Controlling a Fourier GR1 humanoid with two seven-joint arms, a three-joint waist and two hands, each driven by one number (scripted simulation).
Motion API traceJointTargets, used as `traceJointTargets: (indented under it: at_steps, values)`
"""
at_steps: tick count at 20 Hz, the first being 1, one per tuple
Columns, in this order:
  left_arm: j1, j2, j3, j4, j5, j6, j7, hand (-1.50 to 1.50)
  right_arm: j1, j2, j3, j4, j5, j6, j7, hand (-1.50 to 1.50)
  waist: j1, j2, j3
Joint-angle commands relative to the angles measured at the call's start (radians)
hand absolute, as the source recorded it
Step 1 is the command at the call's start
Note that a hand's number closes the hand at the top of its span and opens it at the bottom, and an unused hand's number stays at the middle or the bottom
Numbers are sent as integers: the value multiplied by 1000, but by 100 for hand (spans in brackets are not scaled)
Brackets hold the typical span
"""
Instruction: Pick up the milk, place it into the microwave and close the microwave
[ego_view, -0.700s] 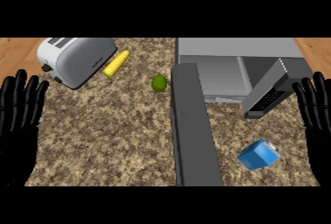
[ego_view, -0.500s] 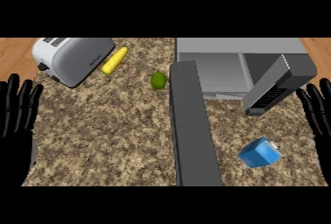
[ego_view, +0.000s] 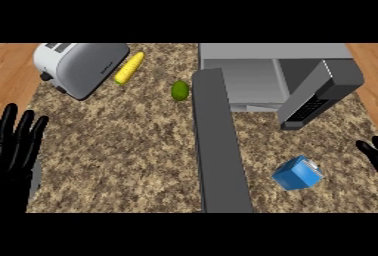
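Observation:
The milk (ego_view: 297, 173) is a small blue carton lying on the speckled counter at the right, in front of the microwave. The grey microwave (ego_view: 280, 75) stands at the back right with its door (ego_view: 218, 145) swung wide open toward me, reaching down the middle of the view. Its cavity (ego_view: 251, 85) shows nothing inside. My left hand (ego_view: 18, 142) stays open at the left edge, fingers up. Only the fingertips of my right hand (ego_view: 369, 151) show at the right edge, to the right of the milk and apart from it.
A silver toaster (ego_view: 80, 66) sits at the back left. Beside it lie a yellow corn cob (ego_view: 129, 68) and a green avocado (ego_view: 180, 90), near the door's hinge end. Wooden surfaces border the counter on both sides.
Both hands have sunk lower and outward in the view. The right hand has slid mostly out of the frame. The milk and microwave door have not moved.

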Motion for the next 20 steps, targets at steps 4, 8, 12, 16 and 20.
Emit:
traceJointTargets:
  at_steps: [4, 8, 12, 16, 20]
  values:
    - [151, 38, 116, -154, 182, -88, 46, -150, 73, -8, -112, -4, -87, 82, 21, -150, 8, 3, 0]
    - [306, -13, 86, -188, 175, -161, -17, -150, 41, -1, -125, 121, 9, 140, -10, -150, 14, 3, 0]
    - [360, 15, 195, -221, 297, -234, -23, -150, 15, 43, -126, 157, 89, 147, -30, -150, 16, 3, 0]
    - [424, -17, 197, -225, 254, -286, -71, -150, -34, 85, -124, 289, 205, 130, -75, -150, 22, 4, 0]
    - [401, -28, 201, -231, 261, -273, -56, -150, -26, 151, -109, 402, 408, 122, -219, -150, 18, 5, 1]
